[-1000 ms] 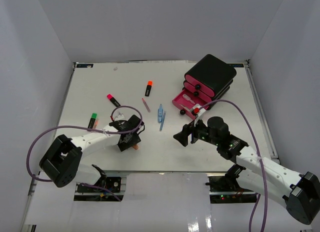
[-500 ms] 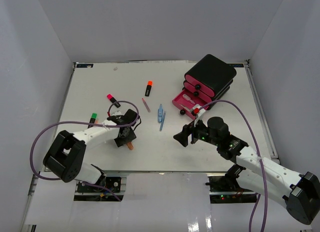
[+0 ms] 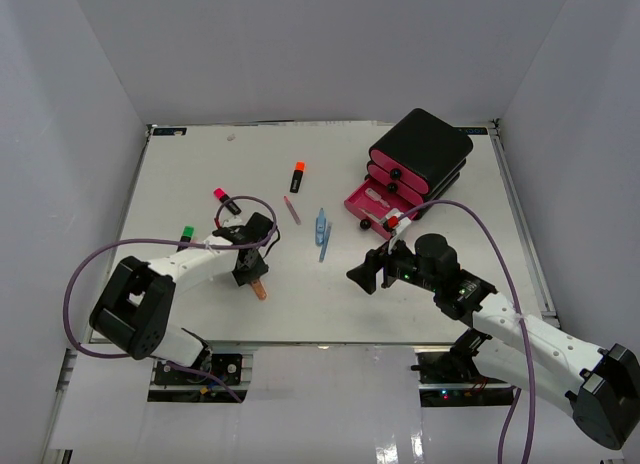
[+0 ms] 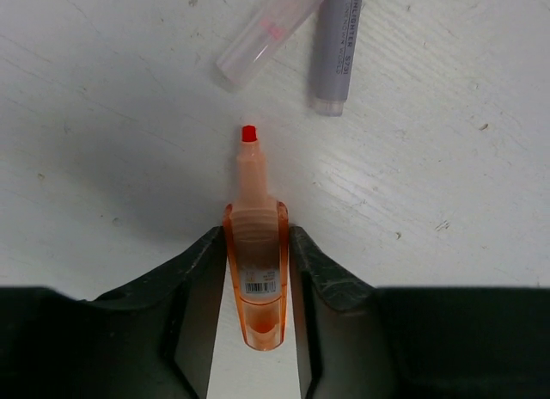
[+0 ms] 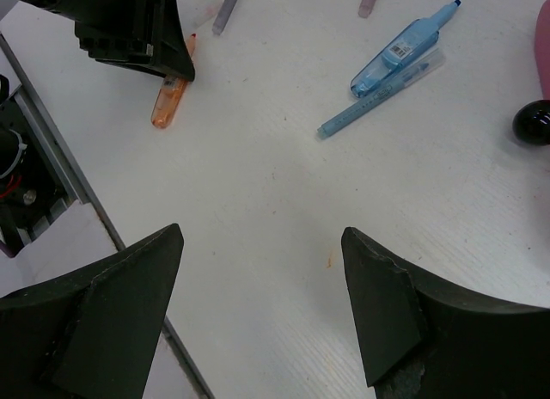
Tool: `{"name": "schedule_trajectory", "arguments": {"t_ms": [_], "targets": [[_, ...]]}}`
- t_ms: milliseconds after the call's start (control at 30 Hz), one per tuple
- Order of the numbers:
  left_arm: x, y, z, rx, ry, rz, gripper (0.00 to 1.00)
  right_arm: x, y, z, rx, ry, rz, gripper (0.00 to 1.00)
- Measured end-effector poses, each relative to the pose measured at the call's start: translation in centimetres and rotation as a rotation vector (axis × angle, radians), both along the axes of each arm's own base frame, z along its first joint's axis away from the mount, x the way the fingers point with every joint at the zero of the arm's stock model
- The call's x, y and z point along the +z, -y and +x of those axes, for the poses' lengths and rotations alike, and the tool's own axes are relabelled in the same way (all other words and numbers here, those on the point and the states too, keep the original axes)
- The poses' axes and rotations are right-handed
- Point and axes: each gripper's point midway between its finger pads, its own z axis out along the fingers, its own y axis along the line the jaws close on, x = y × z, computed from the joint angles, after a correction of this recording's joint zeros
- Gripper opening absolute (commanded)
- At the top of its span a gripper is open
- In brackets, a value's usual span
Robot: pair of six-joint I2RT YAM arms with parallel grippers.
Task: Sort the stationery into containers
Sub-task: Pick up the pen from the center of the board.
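left wrist: left claw (image 4: 255, 244) closes on a translucent orange pen (image 4: 255, 283), tapered tip; right claw (image 5: 262, 236) spread.

Left gripper (image 3: 249, 272): I have slid a little to my left and turned my wrist since a second ago.
Jaws: they stood wide then; now I have drawn them in against both sides of the orange pen (image 4: 256, 283).
Orange pen: it has shifted leftward along with me.
Left arm: my elbow has swung inward, and my forearm now lies closer to the green-capped highlighter (image 3: 187, 231).
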Motion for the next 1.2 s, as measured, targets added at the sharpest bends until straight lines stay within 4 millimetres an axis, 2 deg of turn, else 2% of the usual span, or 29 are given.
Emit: {"name": "schedule_trajectory", "arguments": {"t_ms": [100, 400, 500, 567, 700, 833, 1000, 1200], "targets": [[0.0, 0.1, 0.2, -0.002, 0.008, -0.003, 0.37, 0.0, 0.0, -0.1, 0.004, -0.001, 0.001, 0.81], [0.8, 0.3, 0.2, -0.031, 0.034, -0.032, 0.32, 0.8, -0.7, -0.7, 0.057, 0.007, 0.036, 0.83], [2.7, 0.9, 0.8, -0.062, 0.097, -0.075, 0.31, 0.9, -1.4, -0.8, 0.081, -0.001, 0.054, 0.83], [4.9, 1.6, 1.7, -0.091, 0.16, -0.107, 0.31, 0.7, -2.1, -1.0, 0.101, -0.021, 0.054, 0.83], [10.9, 3.8, 4.8, -0.148, 0.33, -0.184, 0.3, 0.8, -4.5, -1.3, 0.153, -0.054, 0.041, 0.82], [15.7, 6.0, 7.2, -0.197, 0.483, -0.262, 0.3, 2.4, -7.7, -0.9, 0.18, -0.063, 0.061, 0.82], [17.5, 7.5, 8.0, -0.241, 0.56, -0.331, 0.29, 4.5, -11.2, 1.4, 0.134, -0.061, 0.085, 0.8], [17.5, 8.7, 8.3, -0.293, 0.6, -0.381, 0.29, 5.1, -13.6, 4.5, 0.039, -0.07, 0.087, 0.77]]}}
